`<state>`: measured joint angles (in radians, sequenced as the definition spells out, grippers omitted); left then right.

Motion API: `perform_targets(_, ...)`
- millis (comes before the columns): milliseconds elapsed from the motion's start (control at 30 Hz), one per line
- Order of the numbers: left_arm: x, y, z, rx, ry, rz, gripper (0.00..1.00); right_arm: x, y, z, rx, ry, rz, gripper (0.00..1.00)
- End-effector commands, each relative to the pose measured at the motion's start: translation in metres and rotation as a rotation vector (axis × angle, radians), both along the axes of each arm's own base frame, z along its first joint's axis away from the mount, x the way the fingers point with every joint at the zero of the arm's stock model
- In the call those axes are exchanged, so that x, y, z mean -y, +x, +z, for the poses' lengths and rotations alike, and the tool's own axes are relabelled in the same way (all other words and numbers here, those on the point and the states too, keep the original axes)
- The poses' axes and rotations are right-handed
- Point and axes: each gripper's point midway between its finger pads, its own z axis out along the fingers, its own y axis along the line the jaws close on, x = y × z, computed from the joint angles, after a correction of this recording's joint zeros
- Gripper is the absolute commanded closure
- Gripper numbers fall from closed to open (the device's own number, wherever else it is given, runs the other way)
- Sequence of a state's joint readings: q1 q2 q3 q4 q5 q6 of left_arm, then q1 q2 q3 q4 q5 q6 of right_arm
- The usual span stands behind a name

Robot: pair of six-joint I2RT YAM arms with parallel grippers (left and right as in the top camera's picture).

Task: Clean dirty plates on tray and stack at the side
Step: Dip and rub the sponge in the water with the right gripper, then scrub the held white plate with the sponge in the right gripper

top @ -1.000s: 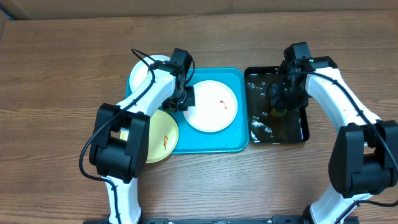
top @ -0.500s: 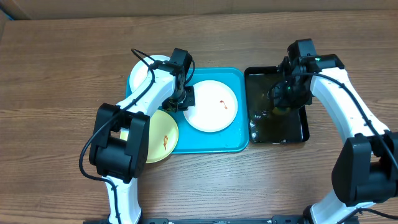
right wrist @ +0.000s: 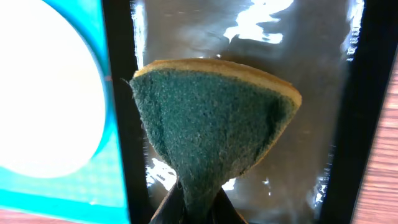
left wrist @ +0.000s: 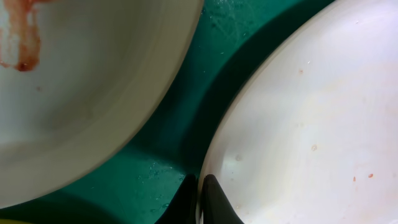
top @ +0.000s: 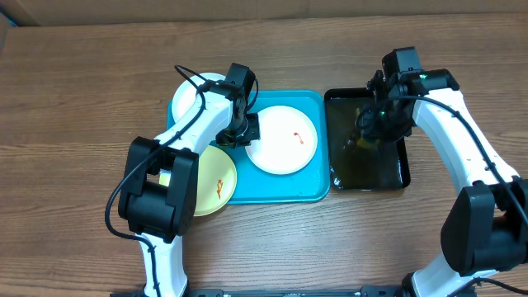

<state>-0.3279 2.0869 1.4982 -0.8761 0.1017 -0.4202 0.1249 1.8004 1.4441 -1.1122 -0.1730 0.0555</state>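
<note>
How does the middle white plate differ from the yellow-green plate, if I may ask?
The white plate lies wholly inside the tray; the yellow-green plate overhangs its near-left corner. The left gripper pinches the white plate's rim; nothing grips the yellow-green plate. Both are round, with an orange-brown smear.

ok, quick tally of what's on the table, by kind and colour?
White plates: 2
Yellow-green plate: 1
Turquoise tray: 1
Black tray: 1
Green scouring sponge: 1
Total: 6
</note>
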Motion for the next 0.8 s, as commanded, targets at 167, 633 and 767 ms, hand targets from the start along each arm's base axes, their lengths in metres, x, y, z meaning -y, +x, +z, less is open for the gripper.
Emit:
perform_targets(167, 0.006, -0.006, -0.007, -0.03, -0.019, -0.029, 0.96, -0.066, 0.008, 0.048, 0.083, 0.37, 0.114, 0.96)
perform_targets(633, 0.006, -0.007, -0.007, -0.031, -0.019, -0.029, 0.96, -0.111, 0.025, 0.017, 0.331, -0.277, 0.272, 0.96)
perform_targets(767, 0.005, -0.008, -0.008, -0.036, -0.017, -0.029, 0.96, -0.122, 0.027, 0.001, 0.339, -0.326, 0.3, 0.96)
